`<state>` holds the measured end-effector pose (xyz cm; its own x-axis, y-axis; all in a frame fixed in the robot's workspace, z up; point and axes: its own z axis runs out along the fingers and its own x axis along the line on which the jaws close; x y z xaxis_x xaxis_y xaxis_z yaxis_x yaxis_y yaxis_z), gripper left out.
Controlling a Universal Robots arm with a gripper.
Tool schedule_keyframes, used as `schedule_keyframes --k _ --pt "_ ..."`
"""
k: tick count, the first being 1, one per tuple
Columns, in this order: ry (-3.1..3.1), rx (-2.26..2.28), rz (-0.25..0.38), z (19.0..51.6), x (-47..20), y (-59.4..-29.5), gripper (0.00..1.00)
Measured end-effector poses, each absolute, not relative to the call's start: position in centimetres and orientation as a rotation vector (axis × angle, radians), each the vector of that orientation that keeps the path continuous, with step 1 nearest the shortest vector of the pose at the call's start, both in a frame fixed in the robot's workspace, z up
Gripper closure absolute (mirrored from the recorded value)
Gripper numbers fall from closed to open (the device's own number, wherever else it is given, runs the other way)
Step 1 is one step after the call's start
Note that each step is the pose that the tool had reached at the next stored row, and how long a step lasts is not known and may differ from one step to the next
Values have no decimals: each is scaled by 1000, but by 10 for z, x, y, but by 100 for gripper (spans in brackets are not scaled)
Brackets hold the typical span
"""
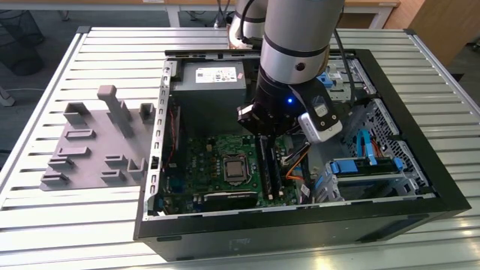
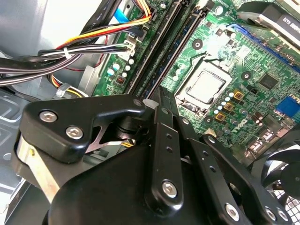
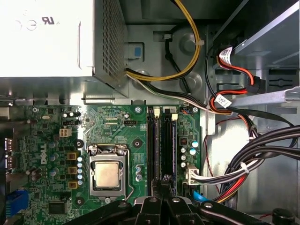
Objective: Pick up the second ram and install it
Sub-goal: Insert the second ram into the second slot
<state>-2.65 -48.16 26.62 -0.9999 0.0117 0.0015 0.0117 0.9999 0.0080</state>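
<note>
My gripper [image 1: 262,136] is down inside the open computer case [image 1: 420,185], right over the motherboard's memory slots [image 3: 154,145]. Its fingers [image 3: 161,185] are shut, tips together, at one end of the slots, with nothing showing between them. A long dark strip, the second ram [image 3: 167,145], stands in the slot below the fingertips, seen also in the exterior view [image 1: 268,166] and in the second wrist view [image 2: 165,61]. Whether the tips touch it I cannot tell. The processor socket [image 3: 108,174] lies beside the slots.
The grey multi-slot fixture [image 1: 98,140] lies on the slatted table at the exterior view's left. Cable bundles [image 3: 253,159] run close to the slots. The power supply [image 1: 213,76] fills the case's far end and blue drive bays [image 1: 360,166] stand at the exterior view's right.
</note>
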Motion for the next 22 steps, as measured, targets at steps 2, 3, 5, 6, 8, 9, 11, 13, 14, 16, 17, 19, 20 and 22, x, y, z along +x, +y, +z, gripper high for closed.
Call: schedule_keyframes --k 2,3,5,6,8,9,11,13,14,16,17,19,20,22 --pt "-3140 -18 -13 266 -26 -482 89" --pt "-3140 -18 -13 266 -26 -482 89" --pt "-3140 -18 -14 266 -26 -482 89" --pt "-3140 -18 -14 266 -26 -482 89" --pt "-3140 -18 -15 266 -26 -482 89" --pt "-3140 -18 -15 266 -26 -482 89" --pt "-3140 -12 -16 266 -26 -482 89" --pt "-3140 9 -15 266 -26 -482 89" --pt "-3140 12 -15 266 -26 -482 89" --pt "-3140 13 -15 266 -26 -482 89" --pt "-3140 13 -15 266 -26 -482 89" --pt "-3140 14 -15 266 -26 -482 89" --pt "-3140 14 -16 266 -26 -482 89" --pt "-3140 14 -16 265 -26 -482 89"
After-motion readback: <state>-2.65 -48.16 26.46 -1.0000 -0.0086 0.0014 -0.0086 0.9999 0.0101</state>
